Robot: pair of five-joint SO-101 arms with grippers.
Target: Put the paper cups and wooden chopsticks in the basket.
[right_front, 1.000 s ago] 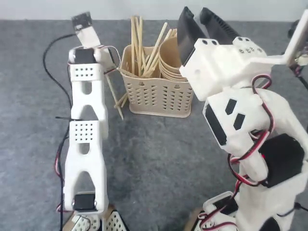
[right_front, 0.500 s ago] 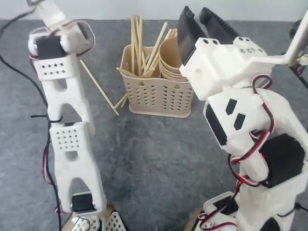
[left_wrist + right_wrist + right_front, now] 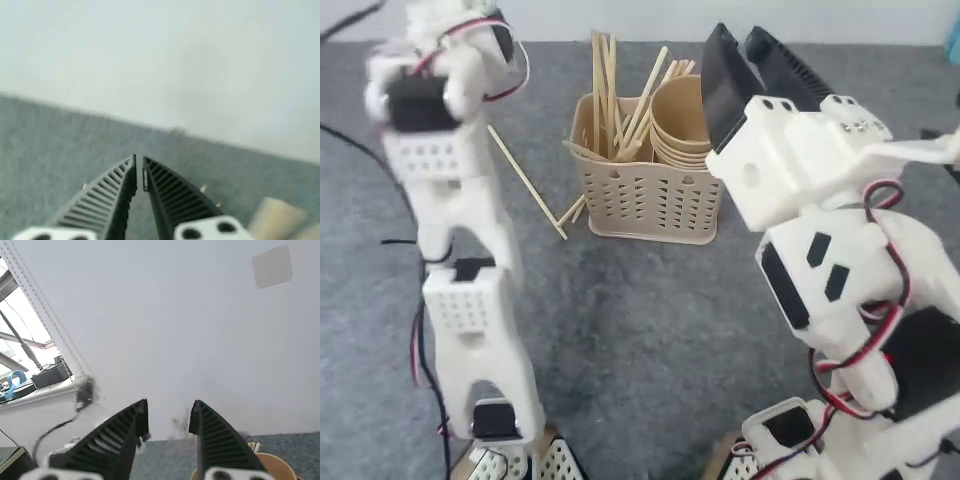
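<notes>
A beige slotted basket (image 3: pixel 645 200) stands at the middle of the grey mat. It holds a stack of paper cups (image 3: pixel 682 120) and several upright wooden chopsticks (image 3: pixel 612 90). One loose chopstick (image 3: pixel 525 180) lies slanted on the mat left of the basket, and the ends of others (image 3: pixel 572 210) rest against the basket's left foot. My left gripper (image 3: pixel 139 161) is shut on nothing, raised high and aimed at the wall. My right gripper (image 3: pixel 738 30) (image 3: pixel 169 407) stands open and empty well higher than the cups (image 3: pixel 272 467).
The left arm (image 3: pixel 445 150) towers at the left of the mat, the right arm's white body (image 3: pixel 820 230) at the right front. A white wall (image 3: pixel 200 315) runs behind the mat. Bare grey mat (image 3: pixel 640 340) lies in front of the basket.
The left arm rose and swung left, away from the basket; the chopstick beside it dropped to lie slanted on the mat. The right arm shifted slightly right.
</notes>
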